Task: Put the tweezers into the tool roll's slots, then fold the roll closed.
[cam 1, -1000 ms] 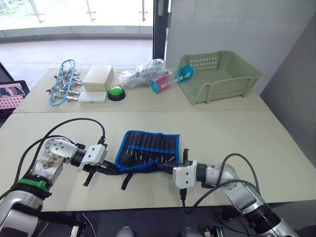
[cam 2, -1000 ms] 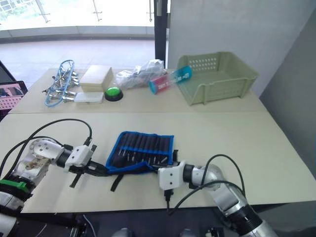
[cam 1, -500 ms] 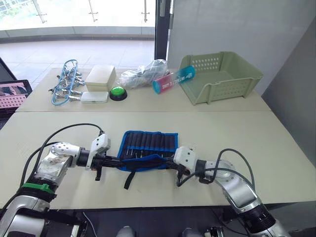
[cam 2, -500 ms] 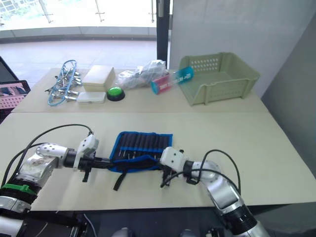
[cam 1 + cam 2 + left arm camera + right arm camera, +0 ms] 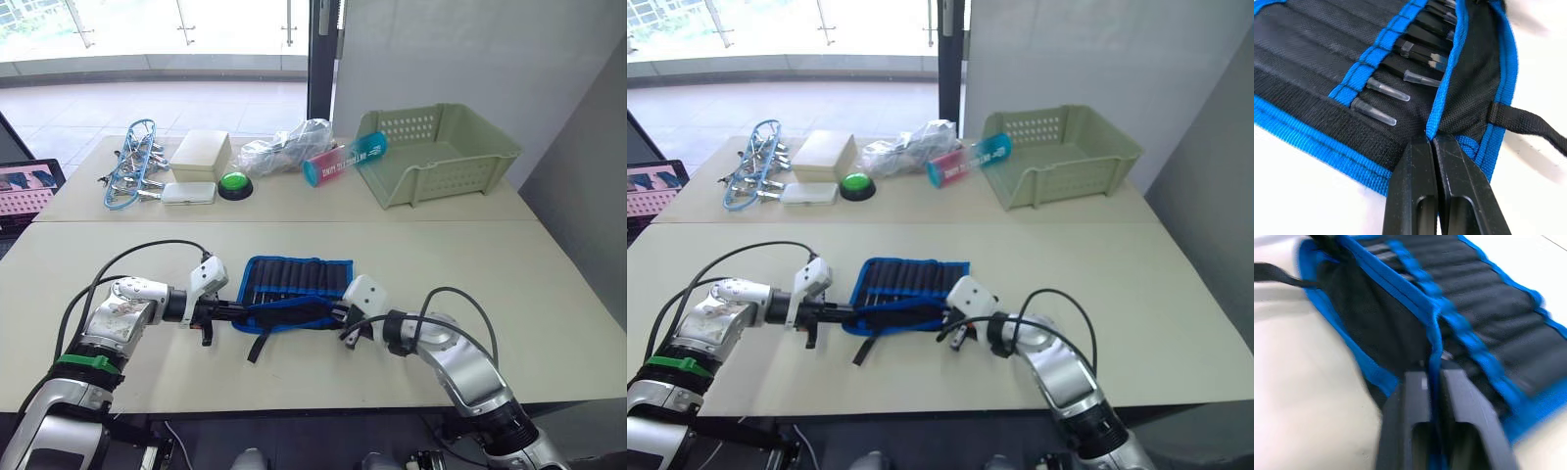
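Already the tweezers (image 5: 1400,93) sit in the slots (image 5: 294,277) of the tool roll (image 5: 296,291), mid-table (image 5: 549,284). Left hand (image 5: 1431,142) and right hand (image 5: 1435,367) each pinch its blue-edged flap, lifted over (fold begun); closing it fully remains.

From the head we look forward and down over the tool roll (image 5: 291,293) with two near-identical eyes, while our wrist cameras sit very close at its opposite ends, sharing its folded blue-edged flap (image 5: 1476,73).
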Action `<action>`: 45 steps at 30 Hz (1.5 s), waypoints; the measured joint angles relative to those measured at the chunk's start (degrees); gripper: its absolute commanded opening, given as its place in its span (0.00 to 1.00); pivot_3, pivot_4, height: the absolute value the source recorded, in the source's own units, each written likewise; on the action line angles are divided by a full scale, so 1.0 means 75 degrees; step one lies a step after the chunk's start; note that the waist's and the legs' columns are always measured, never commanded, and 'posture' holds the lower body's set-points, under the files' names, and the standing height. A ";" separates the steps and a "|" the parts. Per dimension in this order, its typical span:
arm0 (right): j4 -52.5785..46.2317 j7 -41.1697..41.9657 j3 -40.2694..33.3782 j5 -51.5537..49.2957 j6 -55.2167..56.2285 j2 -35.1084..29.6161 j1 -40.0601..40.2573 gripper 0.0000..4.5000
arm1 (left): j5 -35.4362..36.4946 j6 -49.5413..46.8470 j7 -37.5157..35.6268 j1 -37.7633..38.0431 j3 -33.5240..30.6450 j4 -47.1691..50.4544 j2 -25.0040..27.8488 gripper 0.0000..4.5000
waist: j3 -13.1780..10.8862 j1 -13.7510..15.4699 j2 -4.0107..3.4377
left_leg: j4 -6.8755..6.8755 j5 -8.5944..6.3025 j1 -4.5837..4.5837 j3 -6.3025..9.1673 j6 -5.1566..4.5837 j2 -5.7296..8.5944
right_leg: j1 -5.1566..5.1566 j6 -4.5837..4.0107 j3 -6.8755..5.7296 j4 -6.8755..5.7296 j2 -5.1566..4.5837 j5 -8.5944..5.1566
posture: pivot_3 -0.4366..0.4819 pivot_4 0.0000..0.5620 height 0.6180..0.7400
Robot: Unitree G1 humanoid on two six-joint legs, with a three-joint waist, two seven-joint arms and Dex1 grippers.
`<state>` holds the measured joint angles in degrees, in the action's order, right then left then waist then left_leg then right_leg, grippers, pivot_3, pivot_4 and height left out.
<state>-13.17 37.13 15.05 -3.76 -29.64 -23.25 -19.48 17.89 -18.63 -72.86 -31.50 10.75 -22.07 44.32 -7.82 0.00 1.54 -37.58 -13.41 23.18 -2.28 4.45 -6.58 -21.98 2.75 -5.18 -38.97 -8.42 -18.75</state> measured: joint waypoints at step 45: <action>0.1076 -0.0733 0.1242 0.1677 0.2022 0.0998 0.0038 0.00 | 0.0993 -0.1556 0.2148 0.1836 -0.1807 0.4007 -0.1472 0.08 | 0.0000 -0.0082 -0.0001 | -0.0023 -0.0012 0.0014 0.0002 -0.0021 0.0000 | -0.0005 0.0000 0.0011 -0.0004 -0.0001 0.0000 | 0.48 0.27 0.81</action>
<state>-5.10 31.64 24.37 8.81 -14.47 -15.77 -19.20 25.34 -30.29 -56.75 -17.72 -2.80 7.98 33.27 -7.82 -0.62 1.53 -37.75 -13.50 23.28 -2.26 4.30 -6.58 -22.02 2.75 -5.09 -38.99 -8.43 -18.75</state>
